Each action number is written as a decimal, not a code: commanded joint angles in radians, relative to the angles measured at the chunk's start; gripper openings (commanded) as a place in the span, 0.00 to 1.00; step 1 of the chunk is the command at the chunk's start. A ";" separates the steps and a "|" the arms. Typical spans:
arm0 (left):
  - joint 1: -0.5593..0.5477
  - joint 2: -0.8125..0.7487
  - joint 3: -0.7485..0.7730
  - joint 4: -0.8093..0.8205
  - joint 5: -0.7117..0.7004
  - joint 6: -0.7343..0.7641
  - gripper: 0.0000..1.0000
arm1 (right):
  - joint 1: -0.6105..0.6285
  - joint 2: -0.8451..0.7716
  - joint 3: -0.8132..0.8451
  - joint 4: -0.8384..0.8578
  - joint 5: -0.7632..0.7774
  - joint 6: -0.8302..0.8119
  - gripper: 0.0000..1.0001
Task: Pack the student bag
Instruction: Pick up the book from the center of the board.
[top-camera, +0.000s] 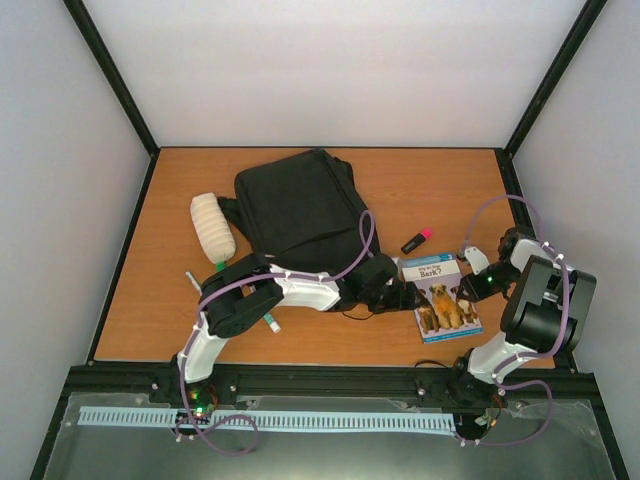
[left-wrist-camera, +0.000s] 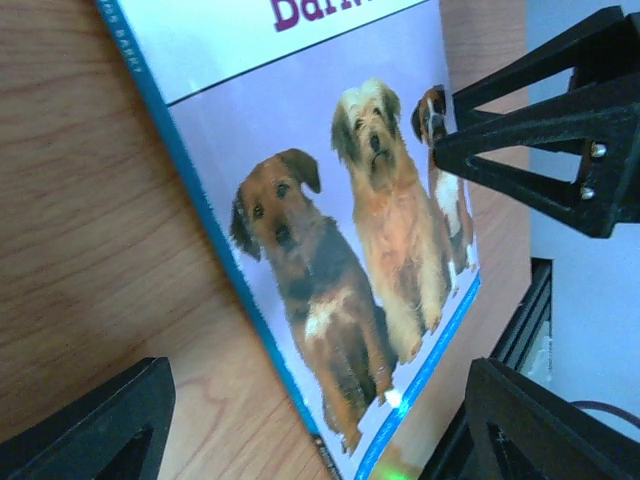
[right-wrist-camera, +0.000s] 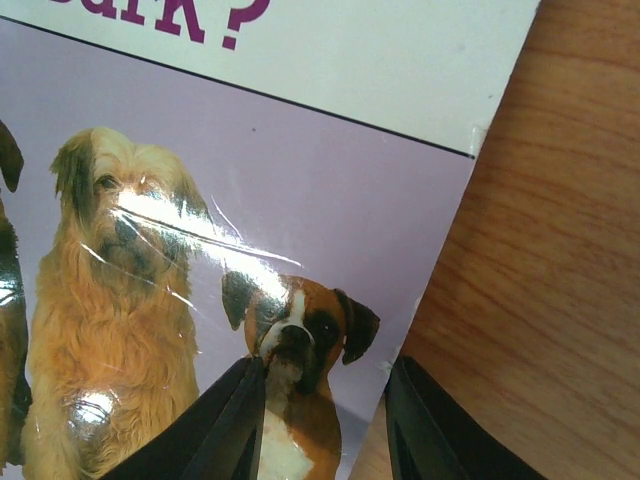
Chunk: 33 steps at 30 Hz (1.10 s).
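The student bag is a large black backpack lying flat at the back middle of the table. A thin book with dogs on its cover lies flat at the front right. It fills the left wrist view and the right wrist view. My left gripper is open and empty at the book's left edge, its jaws wide apart. My right gripper is partly open and empty, its jaws either side of the book's right edge. It also shows in the left wrist view.
A white rolled bundle lies left of the bag. A pink and black highlighter lies behind the book. A green marker and other pens lie under my left arm. Black frame rails edge the table.
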 joint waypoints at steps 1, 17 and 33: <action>-0.013 0.076 0.008 0.079 0.035 -0.079 0.83 | 0.011 0.042 -0.072 -0.051 -0.009 -0.005 0.35; -0.013 0.106 0.077 0.151 -0.044 -0.016 0.87 | 0.010 0.041 -0.123 -0.049 -0.045 -0.040 0.36; 0.020 -0.073 0.051 -0.167 -0.289 0.024 0.87 | -0.001 -0.156 0.036 -0.147 0.030 0.029 0.48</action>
